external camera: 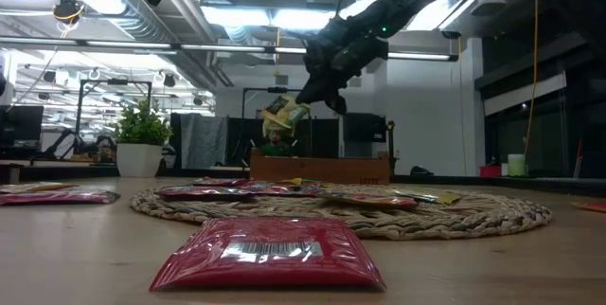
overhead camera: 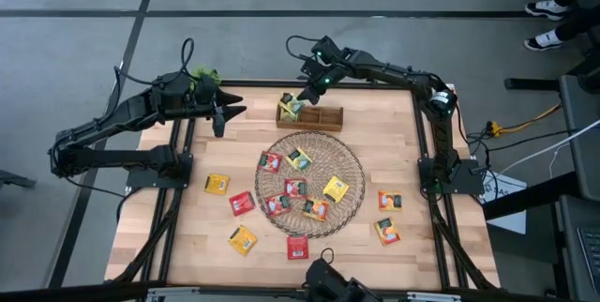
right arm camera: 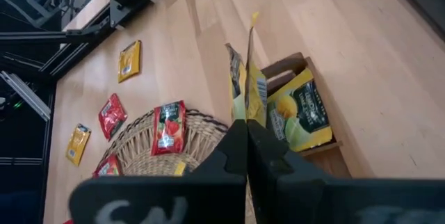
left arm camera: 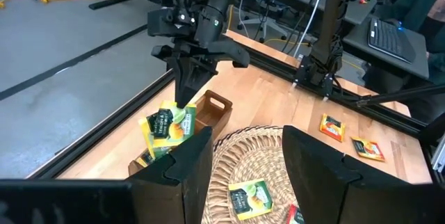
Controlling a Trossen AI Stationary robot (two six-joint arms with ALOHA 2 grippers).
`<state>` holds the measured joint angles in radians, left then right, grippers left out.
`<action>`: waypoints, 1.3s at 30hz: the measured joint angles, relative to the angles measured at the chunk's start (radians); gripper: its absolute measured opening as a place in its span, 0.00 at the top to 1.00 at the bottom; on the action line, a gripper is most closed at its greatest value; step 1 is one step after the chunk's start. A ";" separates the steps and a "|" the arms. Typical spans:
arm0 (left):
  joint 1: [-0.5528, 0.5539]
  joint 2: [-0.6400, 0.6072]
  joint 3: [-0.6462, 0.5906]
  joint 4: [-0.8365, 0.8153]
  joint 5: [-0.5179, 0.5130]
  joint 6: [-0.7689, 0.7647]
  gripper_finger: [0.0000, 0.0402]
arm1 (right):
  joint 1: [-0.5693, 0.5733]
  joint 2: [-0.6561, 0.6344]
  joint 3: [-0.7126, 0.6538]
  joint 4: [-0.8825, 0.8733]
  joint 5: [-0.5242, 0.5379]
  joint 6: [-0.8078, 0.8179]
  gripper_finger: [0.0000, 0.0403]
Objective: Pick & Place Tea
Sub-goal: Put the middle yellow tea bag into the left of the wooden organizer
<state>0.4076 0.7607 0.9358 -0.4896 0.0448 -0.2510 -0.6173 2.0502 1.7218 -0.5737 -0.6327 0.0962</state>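
Observation:
My right gripper (overhead camera: 302, 96) is at the far middle of the table, shut on a yellow-green tea sachet (left arm camera: 169, 122) over the left end of a small wooden box (overhead camera: 312, 115). Another yellow sachet (right arm camera: 300, 108) stands inside that end of the box. Several red, yellow and orange sachets lie flat on the round wicker mat (overhead camera: 349, 166), and several more lie on the table around it, such as the red sachet (external camera: 270, 253) near the front edge. My left gripper (overhead camera: 232, 110) hovers open at the far left, pointing toward the box. My right gripper pinches the sachet's upper edge (right arm camera: 248, 109) between its two shut fingers, coming from above and slanting down. The sachet hangs tilted below the fingers (external camera: 320, 92), clear of the table, with its lower part at the box's left compartment. I cannot tell whether it touches the box.
A small potted plant (external camera: 140, 137) stands at the table's far left corner, behind my left arm. Yellow and red sachets (overhead camera: 242, 203) lie left of the mat, orange ones (overhead camera: 390, 200) right of it. Bare wood shows along the right edge and near the front corners.

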 joint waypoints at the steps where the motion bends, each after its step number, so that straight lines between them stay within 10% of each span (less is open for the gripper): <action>1: 0.000 0.000 0.000 0.000 0.000 0.000 0.58 | 0.000 0.002 0.000 0.000 0.000 0.000 1.00; 39: 0.000 0.000 0.000 0.020 0.000 -0.001 0.58 | 0.000 0.068 -0.045 0.050 0.062 0.082 0.88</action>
<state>0.4072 0.7605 0.9356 -0.4693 0.0448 -0.2516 -0.6170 2.1178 1.6764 -0.5236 -0.5704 0.1784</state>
